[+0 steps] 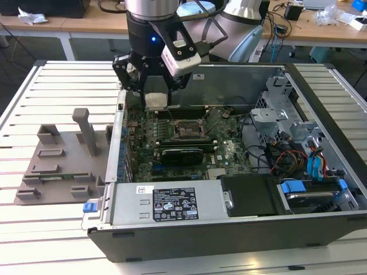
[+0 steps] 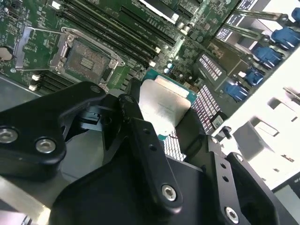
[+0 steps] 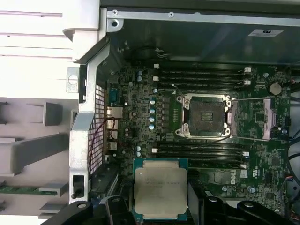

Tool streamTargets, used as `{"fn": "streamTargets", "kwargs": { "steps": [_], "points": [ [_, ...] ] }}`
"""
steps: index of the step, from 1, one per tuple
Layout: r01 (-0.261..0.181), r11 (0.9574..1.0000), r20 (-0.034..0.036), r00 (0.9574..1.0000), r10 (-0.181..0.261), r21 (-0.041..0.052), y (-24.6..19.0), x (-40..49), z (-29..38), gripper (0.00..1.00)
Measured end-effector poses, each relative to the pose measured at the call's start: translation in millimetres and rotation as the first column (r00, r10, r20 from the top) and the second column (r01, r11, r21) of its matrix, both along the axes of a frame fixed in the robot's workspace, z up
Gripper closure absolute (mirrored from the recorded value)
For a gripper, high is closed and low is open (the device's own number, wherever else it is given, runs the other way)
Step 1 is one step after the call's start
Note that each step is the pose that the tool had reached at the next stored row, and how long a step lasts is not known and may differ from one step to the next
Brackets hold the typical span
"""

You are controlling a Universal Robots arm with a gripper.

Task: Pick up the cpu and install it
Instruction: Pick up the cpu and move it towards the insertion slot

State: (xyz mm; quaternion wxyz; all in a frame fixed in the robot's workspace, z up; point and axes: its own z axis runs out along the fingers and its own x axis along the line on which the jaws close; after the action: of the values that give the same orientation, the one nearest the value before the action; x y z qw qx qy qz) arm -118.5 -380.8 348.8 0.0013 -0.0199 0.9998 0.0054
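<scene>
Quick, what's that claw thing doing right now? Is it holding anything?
Gripper: fingers shut on the cpu, held above the motherboard inside the open computer case.

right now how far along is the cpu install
Done so far: the gripper is shut on the cpu, held above the motherboard inside the computer case. In hand: the cpu hangs to one side of the socket, not over it. Left: the socket is open and empty, so the cpu is not yet seated.
</scene>
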Motion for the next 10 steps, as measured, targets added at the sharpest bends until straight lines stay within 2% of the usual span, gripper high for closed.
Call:
{"fn": "streamTargets", "kwargs": {
  "steps": [10],
  "points": [
    [0.0, 1.0, 0.0001, 1.0, 0.0, 0.0001, 0.3, 4.6, -11.2, 0.45]
  ]
}}
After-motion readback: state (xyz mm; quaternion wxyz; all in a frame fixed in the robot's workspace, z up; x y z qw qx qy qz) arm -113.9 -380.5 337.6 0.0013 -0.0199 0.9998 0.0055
